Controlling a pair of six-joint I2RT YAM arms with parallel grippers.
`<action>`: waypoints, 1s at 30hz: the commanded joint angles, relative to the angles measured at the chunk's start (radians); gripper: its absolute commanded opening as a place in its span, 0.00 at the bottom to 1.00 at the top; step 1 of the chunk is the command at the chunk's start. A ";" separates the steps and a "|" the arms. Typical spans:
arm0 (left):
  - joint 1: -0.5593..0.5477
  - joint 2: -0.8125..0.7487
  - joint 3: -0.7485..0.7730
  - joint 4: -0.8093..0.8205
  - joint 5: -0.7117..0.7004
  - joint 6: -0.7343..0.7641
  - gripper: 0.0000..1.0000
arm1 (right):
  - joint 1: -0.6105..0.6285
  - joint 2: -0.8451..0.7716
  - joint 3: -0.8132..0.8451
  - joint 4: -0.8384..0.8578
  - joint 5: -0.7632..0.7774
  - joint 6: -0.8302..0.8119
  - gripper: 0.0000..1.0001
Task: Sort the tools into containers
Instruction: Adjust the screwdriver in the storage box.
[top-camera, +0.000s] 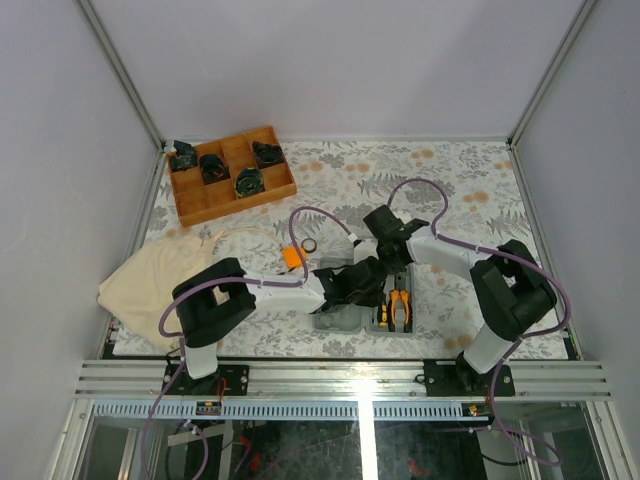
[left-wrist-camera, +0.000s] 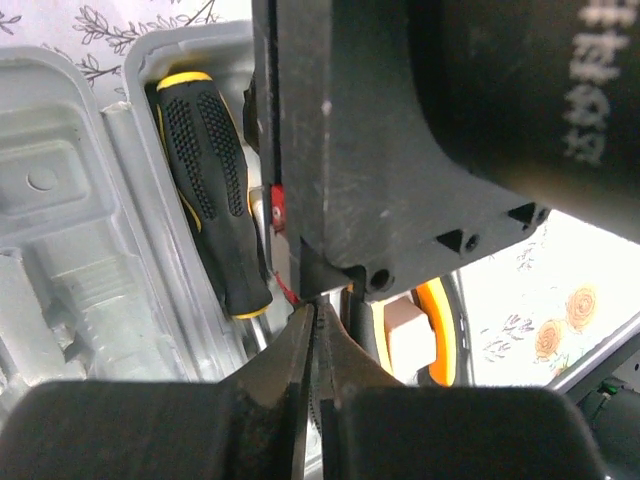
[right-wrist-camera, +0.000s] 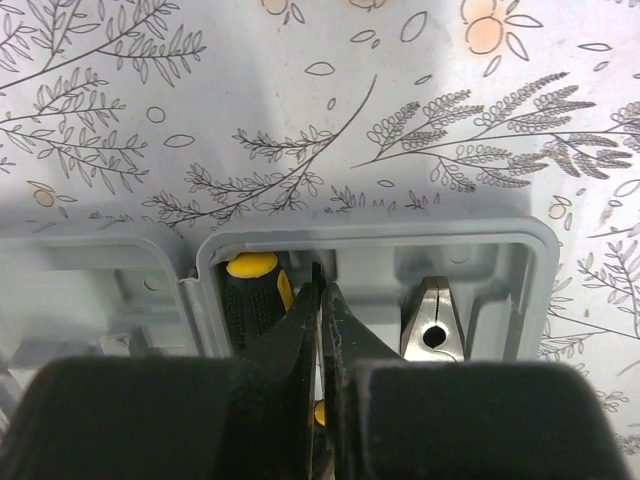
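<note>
Nearest, over the open grey case (top-camera: 335, 320), both grippers are pressed together and hold nothing. The left gripper (left-wrist-camera: 316, 335) sits tip to the black body of the right gripper (right-wrist-camera: 322, 300), which points into the case's right half between a screwdriver (right-wrist-camera: 250, 290) and the pliers (right-wrist-camera: 432, 325) lying there. Beyond the case, on the floral table (top-camera: 470, 180), the tape measure (top-camera: 292, 257) lies with the ring (top-camera: 310, 245) just past it, and the wooden tray (top-camera: 205, 205) stands farthest back on the left.
</note>
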 joint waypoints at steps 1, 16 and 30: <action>-0.046 0.214 -0.118 -0.366 0.085 0.238 0.00 | 0.093 -0.062 0.070 -0.124 -0.032 -0.059 0.06; -0.046 0.083 -0.104 -0.329 0.100 0.221 0.00 | 0.092 -0.454 -0.042 -0.128 0.125 0.002 0.31; -0.032 -0.097 0.087 -0.364 0.086 0.250 0.09 | 0.092 -0.622 -0.233 -0.108 0.171 0.091 0.32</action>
